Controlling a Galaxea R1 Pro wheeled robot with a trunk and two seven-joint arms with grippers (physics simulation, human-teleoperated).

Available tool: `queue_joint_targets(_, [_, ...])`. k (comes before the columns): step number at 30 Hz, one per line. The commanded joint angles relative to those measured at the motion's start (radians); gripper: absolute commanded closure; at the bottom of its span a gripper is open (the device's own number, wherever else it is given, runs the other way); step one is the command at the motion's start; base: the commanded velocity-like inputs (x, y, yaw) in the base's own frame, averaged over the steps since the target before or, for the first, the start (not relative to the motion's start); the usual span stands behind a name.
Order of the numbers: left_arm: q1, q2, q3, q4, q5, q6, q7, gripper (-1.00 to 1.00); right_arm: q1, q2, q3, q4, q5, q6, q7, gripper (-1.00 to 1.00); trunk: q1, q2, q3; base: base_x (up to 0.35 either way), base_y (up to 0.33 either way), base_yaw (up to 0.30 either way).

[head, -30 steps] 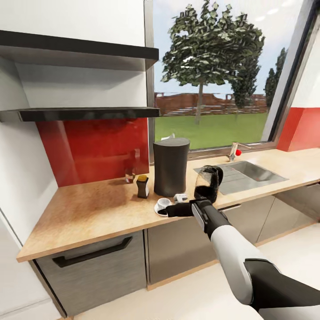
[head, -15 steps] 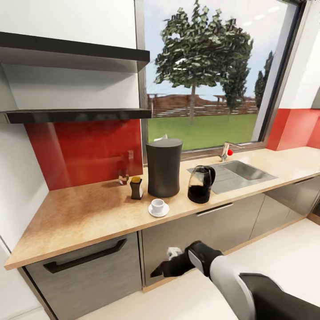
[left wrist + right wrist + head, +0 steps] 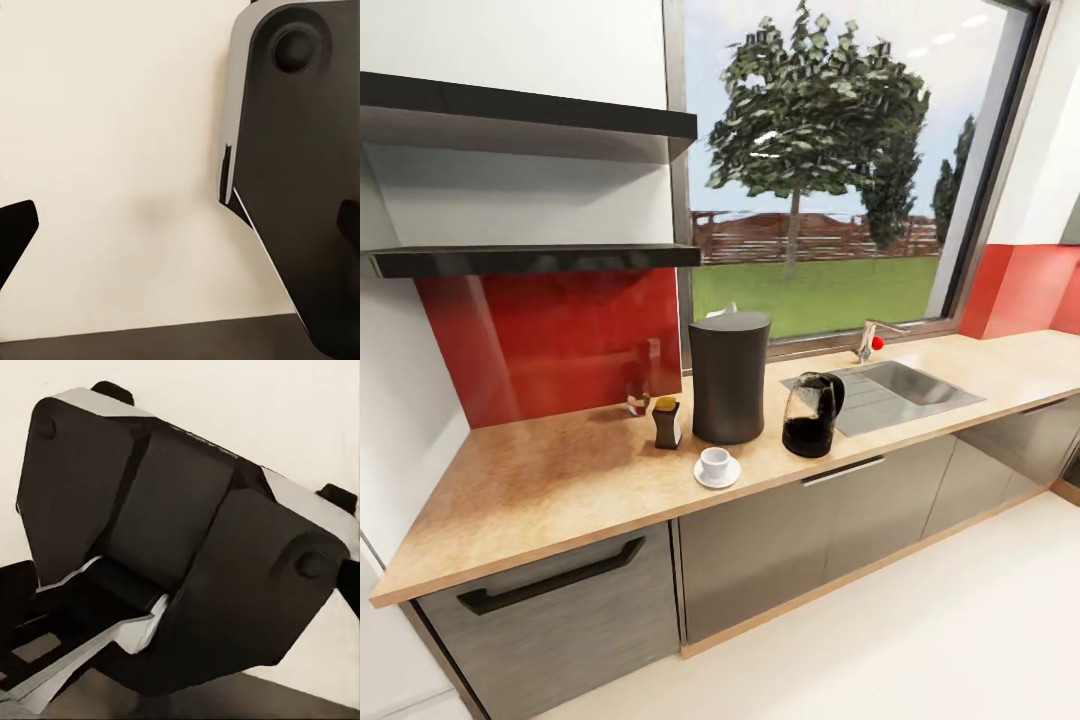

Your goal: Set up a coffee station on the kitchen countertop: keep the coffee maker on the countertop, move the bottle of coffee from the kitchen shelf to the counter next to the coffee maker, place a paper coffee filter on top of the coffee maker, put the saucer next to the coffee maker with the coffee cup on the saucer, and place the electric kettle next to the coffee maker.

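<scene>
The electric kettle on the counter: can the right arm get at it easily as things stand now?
Probably yes. The electric kettle stands near the counter's front edge, apart from the coffee maker and the cup on its saucer, with bare countertop before it. The right arm would first need to be raised to it.

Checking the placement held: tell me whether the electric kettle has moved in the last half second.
No. The electric kettle stands in the same spot on the countertop, between the coffee maker and the sink, as half a second ago.
</scene>
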Motion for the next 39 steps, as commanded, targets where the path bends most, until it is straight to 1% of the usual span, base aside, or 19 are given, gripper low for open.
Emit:
queue_joint_targets(1, [0.0, -0.001, 0.004, 0.0, 0.0, -0.001, 0.002, -1.0, 0.016, 0.005, -0.013, -0.003, 0.005, -0.001, -0.07, -1.0, 0.0, -0.001, 0.0, 0.0, 0.0, 0.0])
queue_joint_targets(3, [0.0, -0.003, 0.002, 0.0, 0.0, -0.001, 0.002, -1.0, 0.026, 0.017, -0.028, -0.004, -0.023, -0.006, -0.159, -1.0, 0.0, -0.001, 0.0, 0.0, 0.0, 0.0])
queue_joint_targets(4, [0.0, -0.003, 0.002, 0.0, 0.0, -0.001, 0.002, -1.0, 0.027, 0.021, -0.034, -0.004, -0.039, -0.006, -0.183, -1.0, 0.0, -0.001, 0.0, 0.0, 0.0, 0.0])
queue_joint_targets(6, [0.0, -0.004, 0.002, 0.0, 0.0, 0.0, 0.002, -1.0, 0.031, 0.031, -0.058, -0.003, -0.108, -0.008, -0.27, -1.0, 0.0, -0.001, 0.0, 0.0, 0.0, 0.0])
queue_joint_targets(7, [0.0, -0.004, 0.002, 0.0, 0.0, 0.0, 0.002, -1.0, 0.033, 0.035, -0.07, -0.003, -0.165, -0.008, -0.344, -1.0, 0.0, -0.001, 0.0, 0.0, 0.0, 0.0])
queue_joint_targets(8, [0.0, -0.004, 0.002, 0.001, 0.001, 0.0, 0.002, -1.0, 0.034, 0.039, -0.081, -0.003, -0.254, -0.009, -0.464, -1.0, 0.0, -0.001, 0.0, 0.0, 0.0, 0.0])
queue_joint_targets(10, [0.001, -0.003, 0.004, 0.001, 0.003, -0.001, 0.002, -1.0, 0.035, 0.048, -0.087, -0.002, -0.352, -0.009, -0.585, -1.0, 0.0, -0.001, 0.0, 0.0, 0.0, 0.0])
queue_joint_targets(11, [0.001, -0.003, 0.005, 0.002, 0.004, 0.0, 0.002, -1.0, 0.035, 0.053, -0.088, -0.002, -0.381, -0.008, -0.617, -1.0, 0.0, -0.001, 0.0, 0.0, 0.0, 0.0])
queue_joint_targets(13, [0.001, -0.002, 0.008, 0.002, 0.006, 0.0, 0.002, -1.0, 0.036, 0.06, -0.09, -0.002, -0.411, -0.007, -0.651, -1.0, 0.0, -0.001, 0.0, 0.0, 0.0, 0.0])
queue_joint_targets(17, [0.001, -0.003, 0.012, 0.002, 0.008, 0.0, 0.002, -1.0, 0.036, 0.065, -0.091, -0.002, -0.429, -0.008, -0.673, -1.0, 0.0, -0.001, 0.0, 0.0, 0.0, 0.0])
queue_joint_targets(19, [0.001, -0.003, 0.014, 0.002, 0.01, 0.0, 0.002, -1.0, 0.036, 0.076, -0.091, -0.004, -0.435, -0.012, -0.678, -1.0, 0.0, -0.001, 0.0, 0.0, 0.0, 0.0])
queue_joint_targets(23, [0.001, -0.002, 0.015, 0.002, 0.011, -0.001, 0.002, -1.0, 0.036, 0.077, -0.092, -0.006, -0.437, -0.017, -0.679, -1.0, 0.0, -0.001, 0.0, 0.0, 0.0, 0.0])
queue_joint_targets(26, [0.001, -0.002, 0.015, 0.002, 0.012, -0.001, 0.002, -1.0, 0.036, 0.07, -0.091, -0.007, -0.435, -0.104, -0.679, -1.0, 0.0, -0.001, 0.0, 0.0, 0.0, 0.0])
queue_joint_targets(27, [0.001, -0.002, 0.015, 0.002, 0.011, -0.001, 0.002, -1.0, 0.036, 0.065, -0.091, -0.008, -0.435, -0.169, -0.679, -1.0, 0.0, -0.001, 0.0, 0.0, 0.0, 0.0])
queue_joint_targets(30, [0.001, -0.003, 0.015, 0.002, 0.011, 0.0, 0.002, -1.0, 0.036, 0.054, -0.091, -0.008, -0.435, -0.267, -0.679, -1.0, 0.0, -0.001, 0.0, 0.0, 0.0, 0.0])
queue_joint_targets(32, [0.001, -0.003, 0.015, 0.002, 0.011, 0.0, 0.002, -1.0, 0.036, 0.045, -0.091, -0.008, -0.434, -0.371, -0.679, -1.0, 0.0, -0.001, 0.0, 0.0, 0.0, 0.0])
queue_joint_targets(33, [0.001, -0.003, 0.015, 0.002, 0.011, 0.0, 0.002, -1.0, 0.036, 0.041, -0.091, -0.008, -0.434, -0.398, -0.679, -1.0, 0.0, -0.001, 0.0, 0.0, 0.0, 0.0])
queue_joint_targets(36, [0.001, -0.007, 0.014, 0.002, 0.007, 0.001, 0.002, -1.0, 0.036, 0.033, -0.091, -0.007, -0.434, -0.438, -0.679, -1.0, 0.0, -0.001, 0.0, 0.0, 0.0, 0.0])
queue_joint_targets(39, [0.001, -0.008, 0.011, 0.003, 0.005, 0.002, 0.002, -1.0, 0.036, 0.031, -0.091, -0.006, -0.434, -0.444, -0.679, -1.0, 0.0, -0.001, 0.0, 0.0, 0.0, 0.0])
